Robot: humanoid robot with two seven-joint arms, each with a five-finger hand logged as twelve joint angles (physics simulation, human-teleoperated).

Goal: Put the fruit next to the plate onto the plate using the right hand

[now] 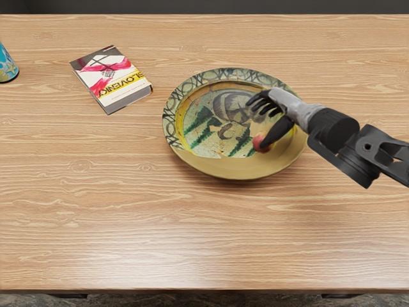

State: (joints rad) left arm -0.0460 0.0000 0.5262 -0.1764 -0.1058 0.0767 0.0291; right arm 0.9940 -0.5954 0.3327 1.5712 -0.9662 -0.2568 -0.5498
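One fruit (261, 144) lies inside the plate (220, 169), the only thing it holds. Right hand (276, 110) is over the plate, fingers (257, 101) spread and gripping nothing; the fruit sits just beneath them, against the thumb tip.

One table (128, 224) carries one plate (174, 121), right of centre. One small red fruit (261, 143) sits at the plate's right side. One book (112, 78) lies farther back on the left. One blue-patterned object (6, 64) is cut off by the far left edge. One hand (278, 109), the right, is in view.
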